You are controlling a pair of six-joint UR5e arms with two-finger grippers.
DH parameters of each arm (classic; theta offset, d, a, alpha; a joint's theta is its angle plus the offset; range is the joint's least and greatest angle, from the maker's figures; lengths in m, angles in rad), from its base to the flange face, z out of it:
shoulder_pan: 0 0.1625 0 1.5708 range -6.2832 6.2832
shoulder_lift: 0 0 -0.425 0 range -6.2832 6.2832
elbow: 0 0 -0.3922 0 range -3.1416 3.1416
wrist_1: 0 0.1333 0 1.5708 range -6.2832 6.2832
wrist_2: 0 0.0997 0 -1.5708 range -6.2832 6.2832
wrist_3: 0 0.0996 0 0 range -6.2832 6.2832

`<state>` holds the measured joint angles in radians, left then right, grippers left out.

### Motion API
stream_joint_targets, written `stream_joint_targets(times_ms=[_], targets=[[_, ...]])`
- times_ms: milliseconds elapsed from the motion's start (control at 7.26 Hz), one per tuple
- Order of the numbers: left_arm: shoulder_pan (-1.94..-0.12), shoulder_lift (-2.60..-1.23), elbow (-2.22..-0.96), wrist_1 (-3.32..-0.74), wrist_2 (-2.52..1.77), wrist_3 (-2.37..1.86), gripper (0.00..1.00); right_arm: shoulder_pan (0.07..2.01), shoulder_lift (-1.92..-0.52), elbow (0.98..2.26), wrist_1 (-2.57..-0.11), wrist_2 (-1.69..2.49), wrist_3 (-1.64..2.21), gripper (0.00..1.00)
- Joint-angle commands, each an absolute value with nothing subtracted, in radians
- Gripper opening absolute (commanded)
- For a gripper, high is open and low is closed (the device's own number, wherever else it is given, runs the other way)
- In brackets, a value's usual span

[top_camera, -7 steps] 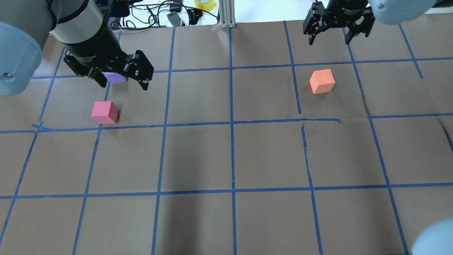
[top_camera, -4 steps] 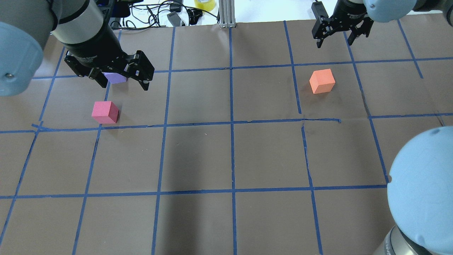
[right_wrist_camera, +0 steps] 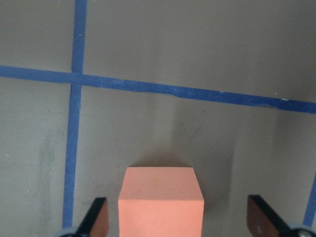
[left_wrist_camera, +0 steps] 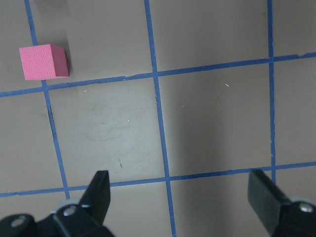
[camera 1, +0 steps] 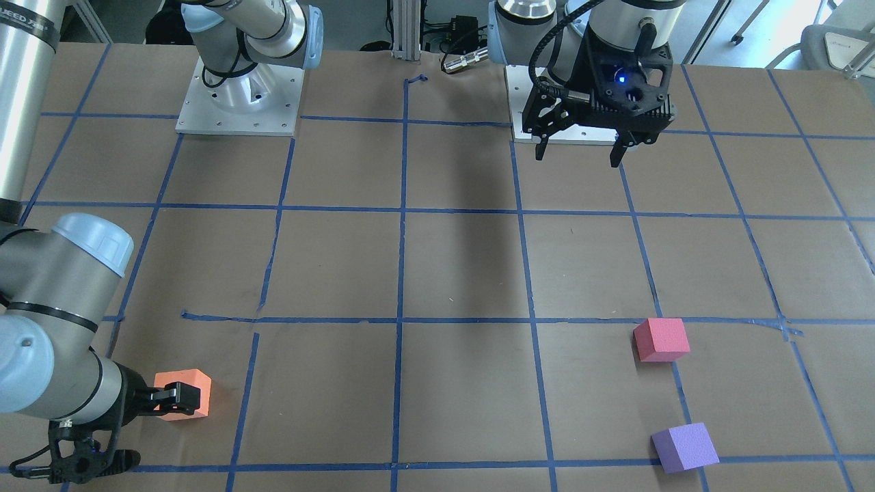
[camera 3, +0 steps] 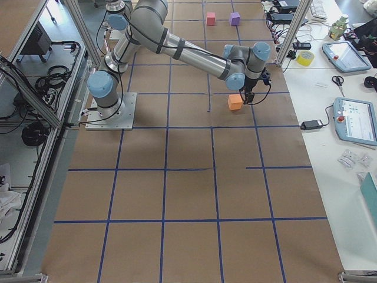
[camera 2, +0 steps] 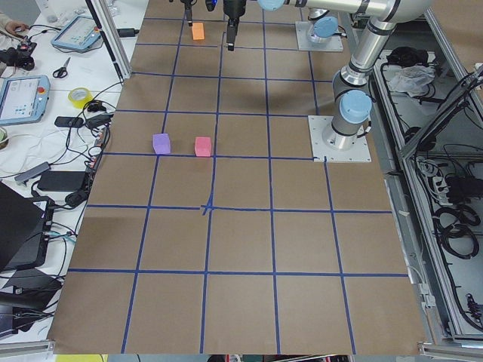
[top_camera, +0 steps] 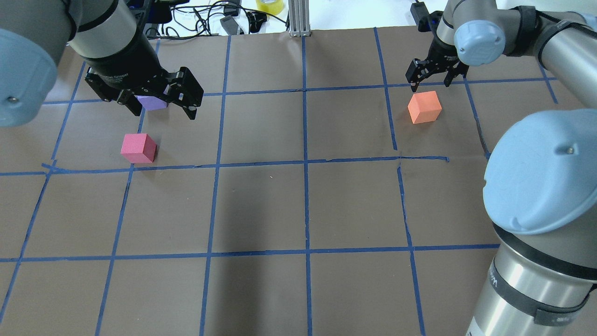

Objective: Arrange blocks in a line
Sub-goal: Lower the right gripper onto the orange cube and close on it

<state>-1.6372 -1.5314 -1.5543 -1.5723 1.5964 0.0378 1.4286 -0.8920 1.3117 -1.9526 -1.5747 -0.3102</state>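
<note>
Down comes the right arm, elbow swinging into the near corner, and the right gripper (top_camera: 430, 86) has dropped low by the orange block (top_camera: 424, 107). Its fingers are spread wide, the block between them in the wrist view, touching neither. The left gripper (top_camera: 163, 113) hovers high, spread and empty. The pinkish red block (top_camera: 138, 148) and purple block (top_camera: 151, 102) sit close together, well apart from the orange one. Open taped table (top_camera: 261, 205) lies between them. The wrist lettering is too small to read.

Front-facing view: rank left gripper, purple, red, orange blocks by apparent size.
1. left gripper
2. purple block, slightly over red, maybe just nearer the camera
3. red block and orange block: alike, not ranked; orange partly hidden by right gripper
</note>
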Motion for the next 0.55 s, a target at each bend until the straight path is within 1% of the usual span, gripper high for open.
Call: stream_joint_targets(times_ms=[0,275,413], targets=[[-1.637,-1.531,-1.555,-1.572,1.595,0.034,1.00,1.427,-0.879,1.345,-1.959,-1.571,-0.362,1.00],[-1.637,-1.529,-1.562,-1.572,1.595,0.034,1.00,1.428,-0.877,1.353,-1.957,-1.572,-0.348,0.99],[-1.637,-1.529,-1.562,-1.572,1.595,0.034,1.00,1.428,-0.877,1.354,-1.956,-1.583,-0.348,0.86]])
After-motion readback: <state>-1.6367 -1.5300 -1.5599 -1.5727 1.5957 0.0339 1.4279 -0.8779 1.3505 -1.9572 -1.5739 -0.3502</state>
